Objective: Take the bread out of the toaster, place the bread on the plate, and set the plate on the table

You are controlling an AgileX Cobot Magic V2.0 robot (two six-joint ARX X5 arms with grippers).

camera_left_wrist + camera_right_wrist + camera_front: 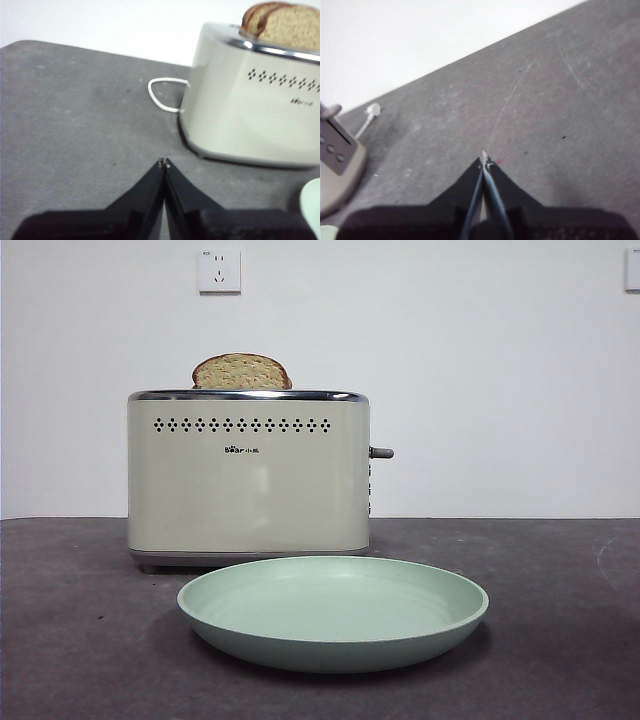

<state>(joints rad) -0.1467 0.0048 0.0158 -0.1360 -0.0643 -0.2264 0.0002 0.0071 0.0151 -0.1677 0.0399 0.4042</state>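
Observation:
The cream toaster stands on the dark grey table with the bread poking out of its top slot. In the left wrist view the toaster holds two slices side by side. The mint-green plate rests on the table just in front of the toaster; its rim shows at the edge of the left wrist view. My left gripper is shut and empty, off the toaster's cord end. My right gripper is shut and empty, off the lever end.
A white power cord loops on the table beside the toaster, and its plug end lies behind it. The side lever sticks out on the toaster's right. A wall socket sits on the white wall behind.

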